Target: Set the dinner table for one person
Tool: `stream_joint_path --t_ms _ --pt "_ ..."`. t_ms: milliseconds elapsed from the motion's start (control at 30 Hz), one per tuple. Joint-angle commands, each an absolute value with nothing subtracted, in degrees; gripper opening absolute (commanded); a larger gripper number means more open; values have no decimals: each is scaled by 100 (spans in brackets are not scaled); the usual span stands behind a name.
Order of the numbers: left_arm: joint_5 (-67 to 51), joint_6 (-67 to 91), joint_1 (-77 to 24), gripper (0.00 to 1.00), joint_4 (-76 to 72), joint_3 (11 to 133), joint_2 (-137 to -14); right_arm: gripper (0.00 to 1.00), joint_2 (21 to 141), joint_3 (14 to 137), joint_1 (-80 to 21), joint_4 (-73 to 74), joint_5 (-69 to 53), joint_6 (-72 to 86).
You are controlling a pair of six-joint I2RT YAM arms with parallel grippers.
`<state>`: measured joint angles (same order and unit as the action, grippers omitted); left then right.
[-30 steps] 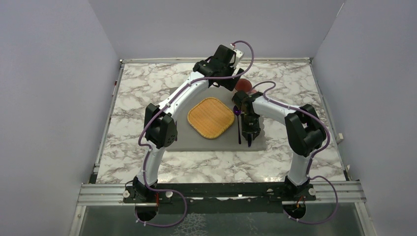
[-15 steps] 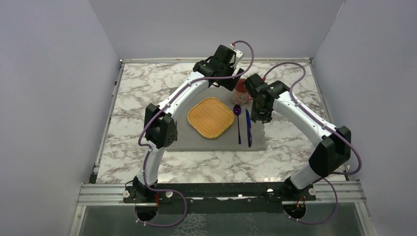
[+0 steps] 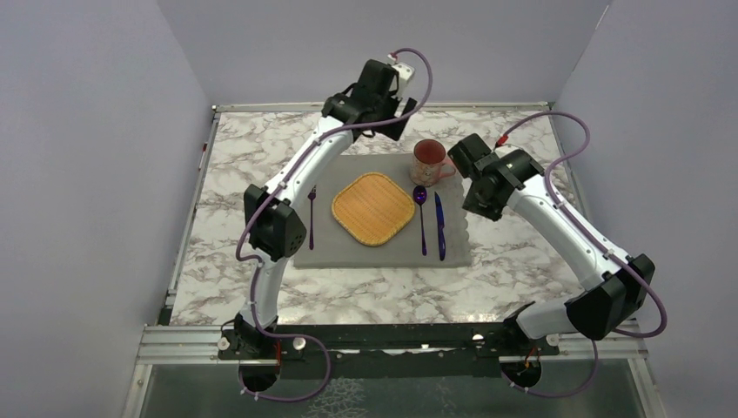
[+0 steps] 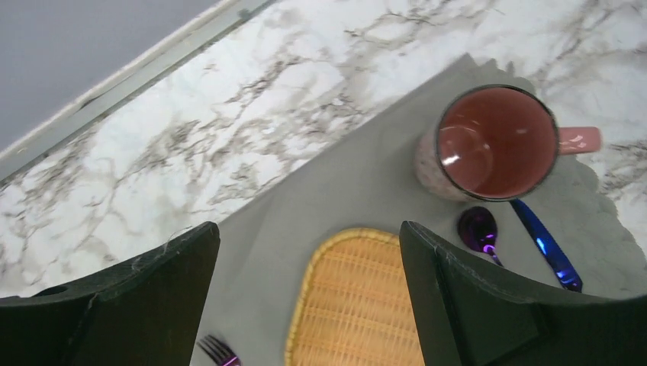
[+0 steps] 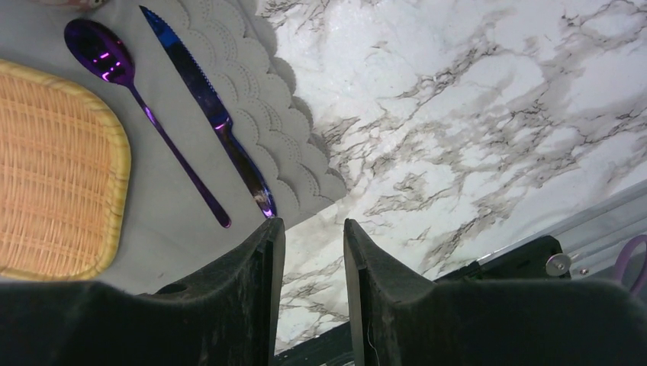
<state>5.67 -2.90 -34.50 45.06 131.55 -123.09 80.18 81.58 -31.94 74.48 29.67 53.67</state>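
Note:
The dinner table (image 3: pixel 235 183) is white-and-grey marble with a grey scalloped placemat (image 3: pixel 331 248) on it. On the mat lie a woven square plate (image 3: pixel 372 209), a purple fork (image 3: pixel 311 207) to its left, and a purple spoon (image 3: pixel 421 213) and blue knife (image 3: pixel 439 228) to its right. A pink mug (image 3: pixel 428 158) stands upright at the mat's far right corner. My left gripper (image 4: pixel 309 229) hangs high over the mat's far edge, open and empty. My right gripper (image 5: pixel 313 223) hovers above the marble right of the knife, jaws a little apart with nothing between them.
Metal edging (image 3: pixel 383 106) runs round the tabletop and lilac walls close in on three sides. The arm bases sit on a rail (image 3: pixel 392 341) at the near edge. Bare marble (image 3: pixel 531 261) lies right of the mat.
My right gripper rose off the mat, leaving the blue knife beside the spoon, and swung right. My left arm lifted back and left, uncovering the mug and the fork.

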Motion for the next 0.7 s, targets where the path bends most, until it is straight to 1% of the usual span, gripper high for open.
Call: stream_joint_path --t_ms 0,267,300,333,367,533,567,633,667 --pt "882 -420 -2722 91 4489 13209 -11839 39 8054 8061 -3243 7652 3244 5747" --pt "1168 -952 -1593 91 4546 12814 -11427 39 7899 8147 -3236 7018 3362 4986" --pt "1140 -963 -1491 91 4544 12718 -11355 41 7912 8181 -3242 6952 3381 4907" --pt "1112 -950 -1415 91 4544 12599 -11284 49 7930 8209 -3241 6899 3391 4871" --pt "1037 -937 -1340 91 4533 12467 -11176 51 7947 8225 -3243 6843 3392 4833" --pt "738 -723 -1103 91 4267 11411 -10548 53 8158 8367 -3242 6543 3313 4593" --pt "627 -692 -1054 91 4204 11194 -10436 59 8209 8392 -3240 6480 3299 4524" --pt "455 -645 -974 91 4177 10884 -10314 61 8344 8450 -3243 6353 3259 4369" --pt "286 -633 -935 91 4175 10768 -10276 65 8413 8498 -3241 6308 3250 4311"
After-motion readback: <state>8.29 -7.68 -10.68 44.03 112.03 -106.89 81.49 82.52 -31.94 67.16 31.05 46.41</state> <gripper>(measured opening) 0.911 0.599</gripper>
